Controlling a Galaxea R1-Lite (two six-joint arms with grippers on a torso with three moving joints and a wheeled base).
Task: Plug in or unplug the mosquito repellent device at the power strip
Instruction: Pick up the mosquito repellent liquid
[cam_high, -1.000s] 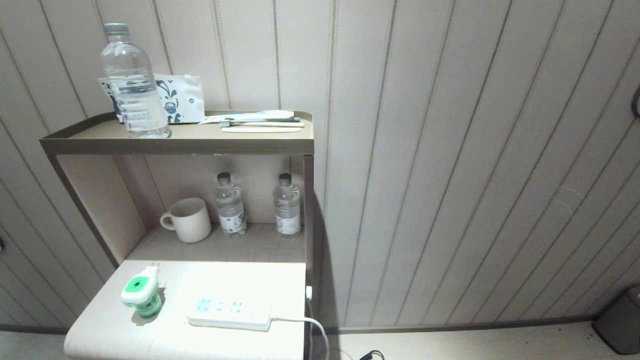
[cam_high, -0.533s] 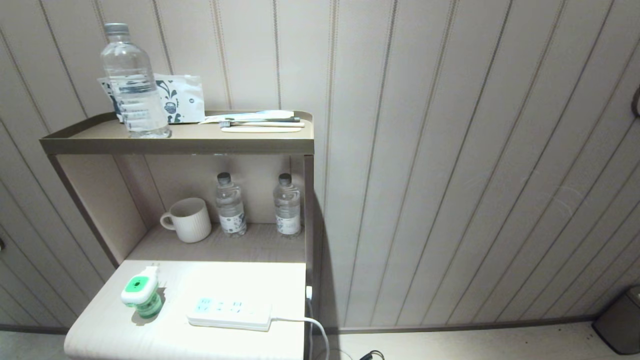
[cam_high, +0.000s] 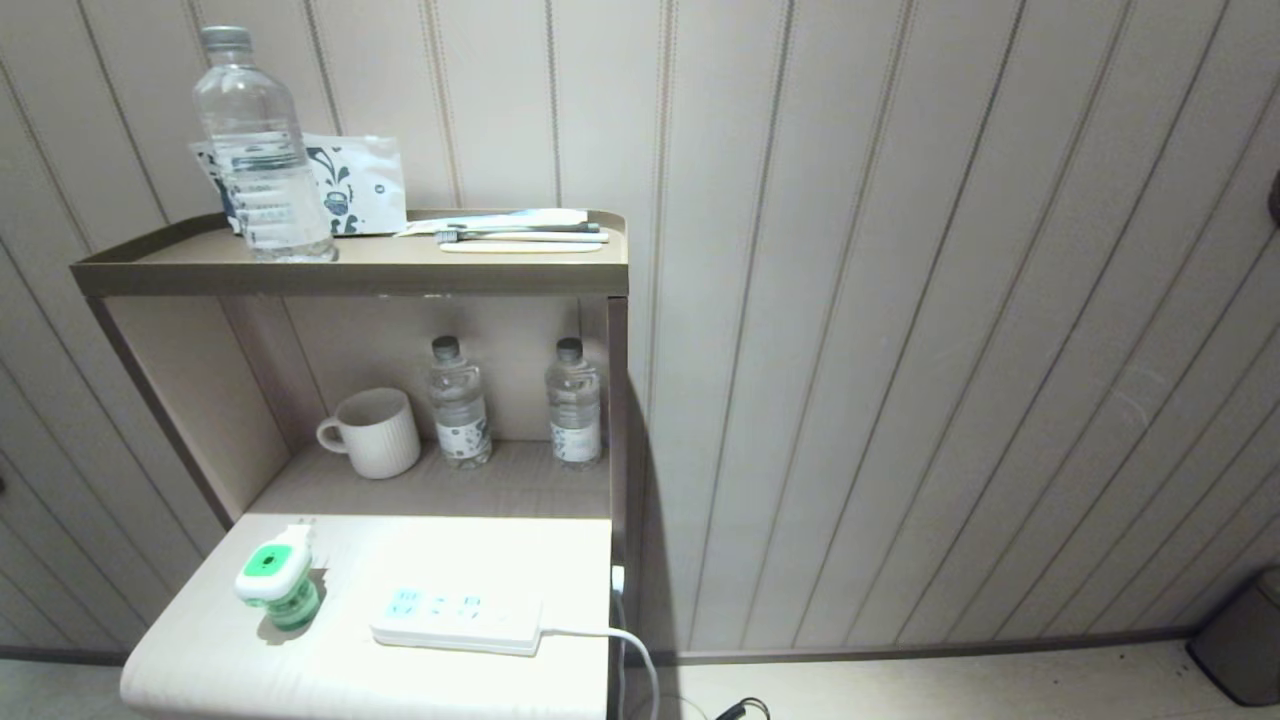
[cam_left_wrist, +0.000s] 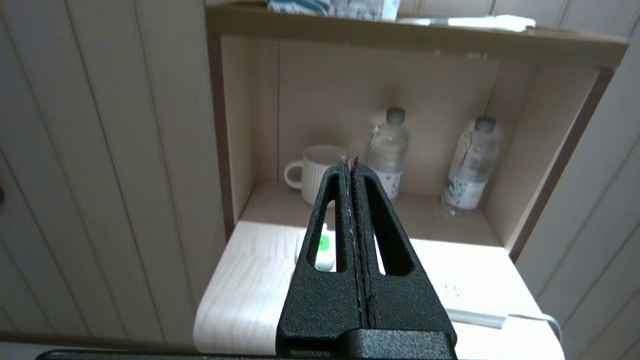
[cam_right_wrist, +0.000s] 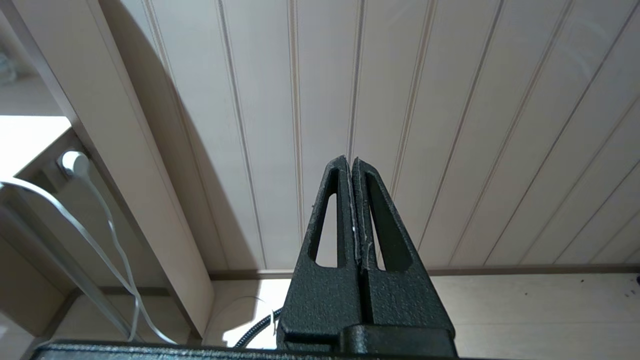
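The mosquito repellent device (cam_high: 273, 584), white-capped with a green centre and a green bottle below, stands unplugged on the pale lower surface (cam_high: 220, 670) of a bedside unit. To its right lies the white power strip (cam_high: 455, 620), its cable (cam_high: 610, 640) running off the right edge. Neither arm shows in the head view. My left gripper (cam_left_wrist: 349, 165) is shut and empty, held in the air short of the unit; through one finger's slot the device (cam_left_wrist: 324, 245) shows, with the strip (cam_left_wrist: 452, 292) further right. My right gripper (cam_right_wrist: 350, 161) is shut and empty, facing the panelled wall low beside the unit.
A white mug (cam_high: 372, 432) and two small water bottles (cam_high: 460, 402) stand in the open niche behind. The top shelf (cam_high: 350, 275) holds a large water bottle (cam_high: 262, 150), a printed packet and a toothbrush set. A dark bin (cam_high: 1240, 640) stands on the floor at right.
The whole head view has shifted slightly, so the camera has moved. The device and the strip keep their places on the surface.
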